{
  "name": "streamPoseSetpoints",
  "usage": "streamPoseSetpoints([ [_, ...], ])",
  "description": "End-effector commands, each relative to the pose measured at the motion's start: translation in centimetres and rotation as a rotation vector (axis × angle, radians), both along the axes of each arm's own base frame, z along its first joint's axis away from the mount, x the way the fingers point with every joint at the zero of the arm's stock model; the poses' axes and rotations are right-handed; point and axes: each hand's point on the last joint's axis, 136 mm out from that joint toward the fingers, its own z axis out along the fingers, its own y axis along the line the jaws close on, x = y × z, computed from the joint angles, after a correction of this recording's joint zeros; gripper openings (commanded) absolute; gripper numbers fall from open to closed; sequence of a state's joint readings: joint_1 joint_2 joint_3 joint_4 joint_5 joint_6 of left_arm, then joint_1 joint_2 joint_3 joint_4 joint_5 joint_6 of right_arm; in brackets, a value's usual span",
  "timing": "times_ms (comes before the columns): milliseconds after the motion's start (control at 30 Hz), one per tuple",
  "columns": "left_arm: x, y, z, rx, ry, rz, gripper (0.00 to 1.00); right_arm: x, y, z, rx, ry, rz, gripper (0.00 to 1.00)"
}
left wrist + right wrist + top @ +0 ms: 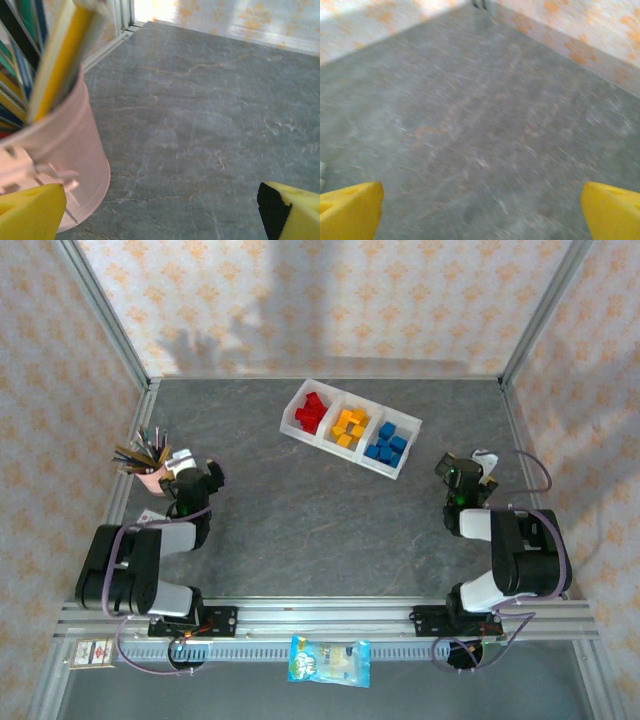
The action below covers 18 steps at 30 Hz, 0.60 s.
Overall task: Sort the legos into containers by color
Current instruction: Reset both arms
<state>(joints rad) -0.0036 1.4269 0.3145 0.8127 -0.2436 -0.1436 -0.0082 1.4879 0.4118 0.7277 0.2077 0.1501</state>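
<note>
We see a grey, stone-patterned table [300, 540] enclosed on three sides by cream wallpaper [330, 300] with an orange floral motif, framed by slim aluminium posts [105, 315]. Near the table's left edge a pink cup [150, 481] stands upright, packed with pens and pencils [140, 452] that fan out above its rim. In the left wrist view we make out a yellow one among darker ones, all blurred. A ribbed aluminium rail [320, 620] runs along the near edge. At its front lies a blue-and-white snack packet [329, 661], and well to the left a small red-and-white box [95, 653], its print too small to read.
</note>
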Motion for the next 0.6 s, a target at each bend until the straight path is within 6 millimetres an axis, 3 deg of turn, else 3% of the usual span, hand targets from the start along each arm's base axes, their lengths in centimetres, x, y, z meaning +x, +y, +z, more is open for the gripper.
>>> streamPoseSetpoints([
  [0, 2.2, -1.4, 4.2, 0.059, -0.212, -0.112, 0.99, 1.2, 2.0, 3.4, -0.042, -0.163, 0.161, 1.0],
  [100, 2.2, -2.4, 4.0, 0.058, -0.201, -0.172, 0.99, -1.1, 3.3, 4.9, -0.064, -0.285, 0.235, 1.0],
  [167, 1.3, -3.4, 3.6, 0.07, -0.231, -0.234, 0.99, -2.3, 3.9, 4.6, -0.074, -0.321, 0.269, 1.0],
  [267, 0.9, -3.1, 4.0, 0.072, -0.259, -0.219, 0.99, -0.3, 4.6, 3.0, -0.091, -0.234, 0.297, 1.0],
  [567, 1.1, -2.7, 3.8, 0.067, -0.255, -0.191, 0.99, -0.5, 5.0, 3.2, -0.116, -0.233, 0.286, 1.0],
])
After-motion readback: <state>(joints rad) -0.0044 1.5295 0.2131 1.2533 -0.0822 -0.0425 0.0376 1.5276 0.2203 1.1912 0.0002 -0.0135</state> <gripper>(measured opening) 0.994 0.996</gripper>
